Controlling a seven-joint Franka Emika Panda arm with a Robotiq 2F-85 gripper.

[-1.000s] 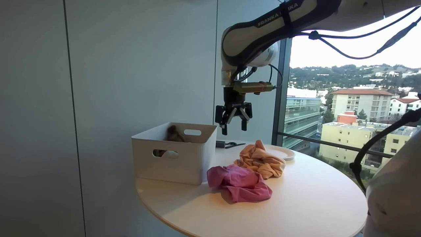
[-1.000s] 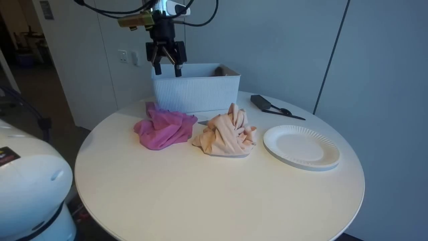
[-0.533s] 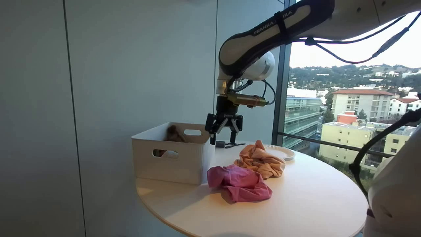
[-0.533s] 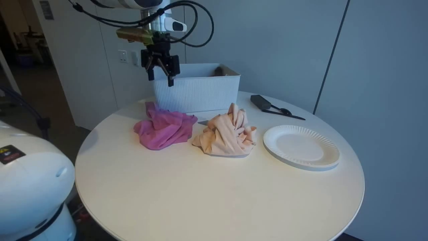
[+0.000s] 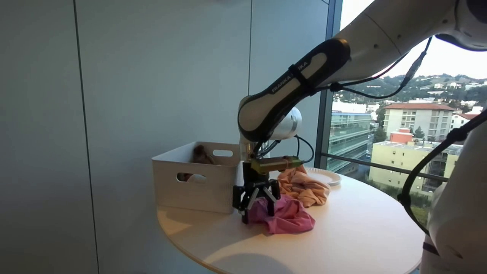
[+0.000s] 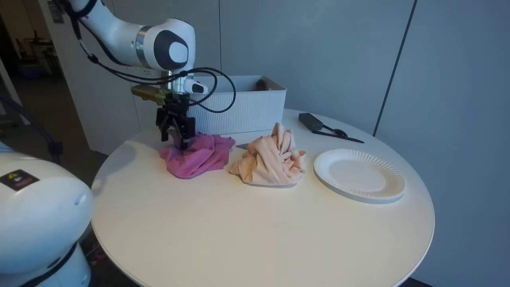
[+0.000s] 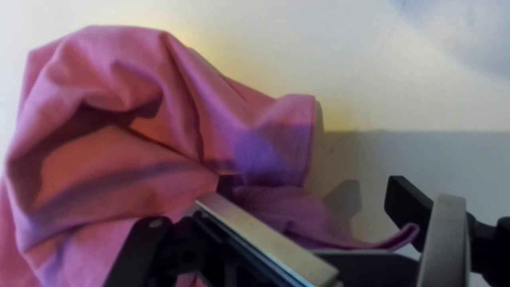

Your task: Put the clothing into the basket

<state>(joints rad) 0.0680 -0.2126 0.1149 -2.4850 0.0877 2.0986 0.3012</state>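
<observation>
A crumpled pink cloth lies on the round table, in both exterior views (image 5: 291, 220) (image 6: 205, 157) and large in the wrist view (image 7: 119, 159). My gripper (image 5: 258, 217) points down at the cloth's basket-side end; it also shows in an exterior view (image 6: 174, 142). Its fingers are apart in the wrist view (image 7: 314, 199), with a fold of the pink cloth between them. An orange-peach cloth (image 5: 304, 188) (image 6: 271, 159) lies crumpled beside the pink one. The white basket (image 5: 205, 198) (image 6: 239, 113) stands at the table's far side, with a brown item (image 5: 201, 155) inside.
A white paper plate (image 6: 360, 175) lies beyond the peach cloth. Black utensils (image 6: 310, 121) lie near the wall side. A grey pointed tip (image 6: 242, 146) shows between the two cloths. The basket wall is close to my gripper. The round table (image 6: 255, 235) has a curved edge.
My gripper has come down from above the table, near the basket's rim, to the pink cloth. Its fingers have stayed apart. The cloths and the basket have not visibly moved.
</observation>
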